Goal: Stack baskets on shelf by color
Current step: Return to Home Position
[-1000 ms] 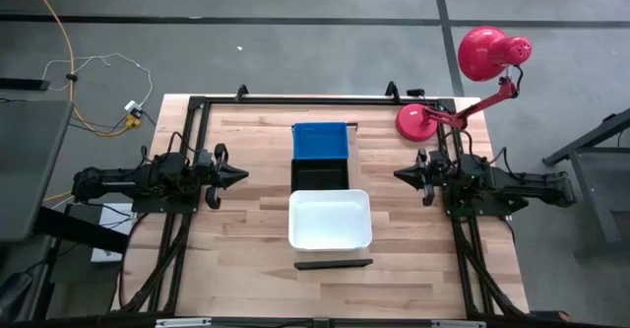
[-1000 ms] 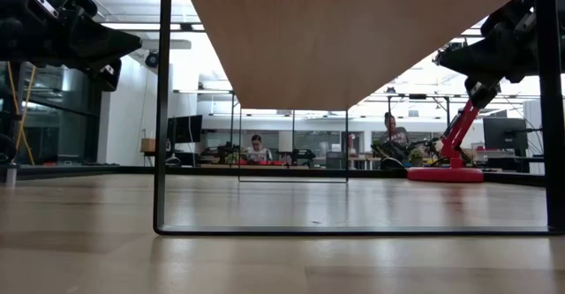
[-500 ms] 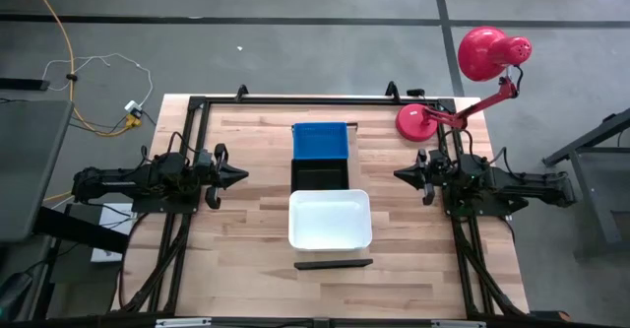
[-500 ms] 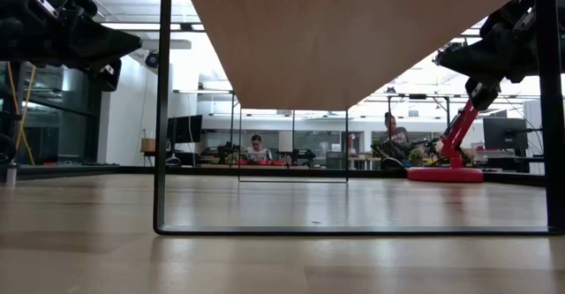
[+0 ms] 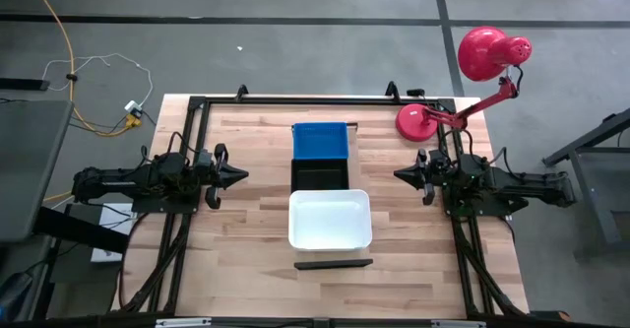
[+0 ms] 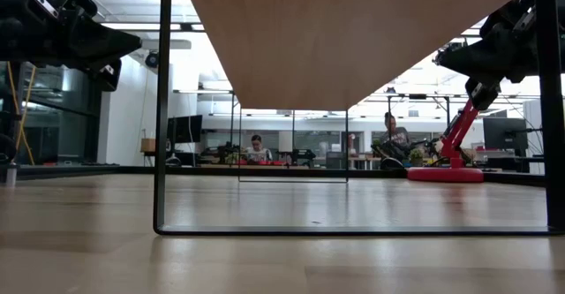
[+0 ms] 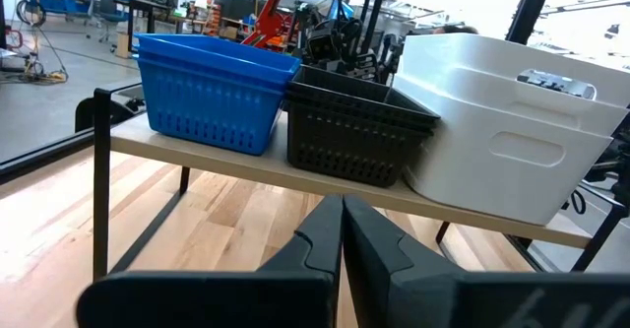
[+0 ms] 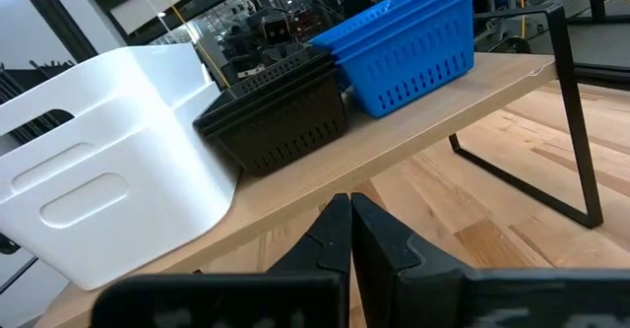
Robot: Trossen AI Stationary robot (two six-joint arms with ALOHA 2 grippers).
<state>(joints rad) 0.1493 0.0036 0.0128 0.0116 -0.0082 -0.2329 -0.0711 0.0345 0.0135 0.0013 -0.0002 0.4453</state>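
Note:
Three stacks of baskets rest by their bottoms in a row on the raised pale shelf (image 7: pixel 335 180): blue perforated baskets (image 5: pixel 320 140) at the far end, black mesh baskets (image 5: pixel 319 175) in the middle, white baskets (image 5: pixel 330 220) at the near end. The wrist views show the same row: blue (image 7: pixel 212 92), black (image 7: pixel 359 121), white (image 7: pixel 522 121). My left gripper (image 5: pixel 242 176) is shut and hovers left of the shelf, pointing at it. My right gripper (image 5: pixel 398 175) is shut and hovers right of the shelf, pointing at it. Neither touches anything.
A red lamp (image 5: pixel 487 57) stands with its base (image 5: pixel 418 121) on the table's far right corner, close behind the right arm. The shelf's dark rail legs (image 6: pixel 162 109) stand on the plank tabletop (image 5: pixel 246 249). People sit in the room beyond (image 6: pixel 393 135).

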